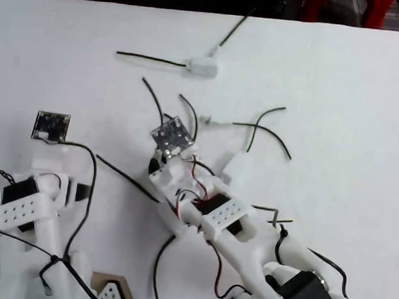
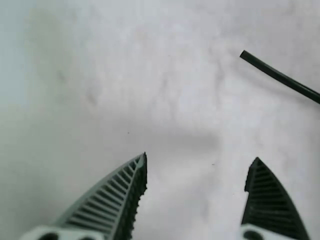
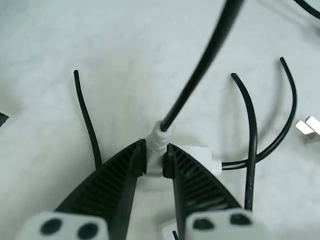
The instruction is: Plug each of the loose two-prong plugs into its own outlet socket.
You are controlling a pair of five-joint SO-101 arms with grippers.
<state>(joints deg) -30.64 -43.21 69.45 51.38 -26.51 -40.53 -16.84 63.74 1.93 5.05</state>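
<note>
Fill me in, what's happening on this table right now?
The right end effector is shut on a white plug, black cord rising from it, low over the table beside a white block that may be a socket. The left end effector is open over bare table, holding nothing. A second plug lies loose nearby, prongs showing, and a white connector sits at the far side.

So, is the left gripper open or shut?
Open: the left gripper has its jaws wide apart, with the table showing between them.
</note>
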